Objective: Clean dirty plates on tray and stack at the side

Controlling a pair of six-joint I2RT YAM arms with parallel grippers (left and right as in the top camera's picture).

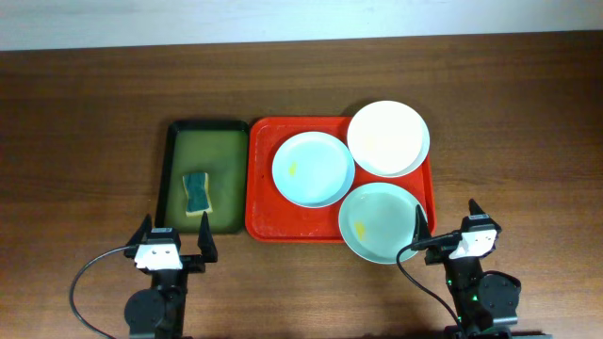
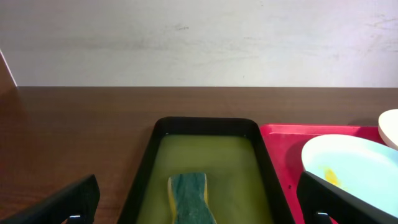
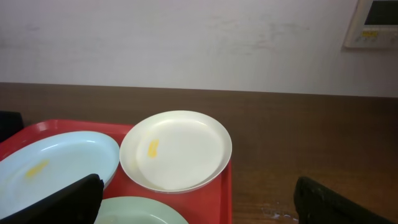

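The red tray (image 1: 264, 202) holds three plates. A pale blue plate (image 1: 313, 169) with a yellow smear lies at its left. A white plate (image 1: 387, 137) with a yellow smear sits at the back right, overhanging the rim. A pale green plate (image 1: 379, 222) with a small smear lies at the front right, over the tray's edge. My left gripper (image 1: 175, 243) is open and empty, in front of the green tray. My right gripper (image 1: 450, 226) is open and empty, just right of the green plate. The right wrist view shows the white plate (image 3: 177, 149) and the blue plate (image 3: 50, 165).
A dark green tray (image 1: 209, 141) with a black rim stands left of the red tray and holds a blue-green sponge (image 1: 196, 192) with a yellow base. The sponge (image 2: 188, 198) also shows in the left wrist view. Brown wooden table all around.
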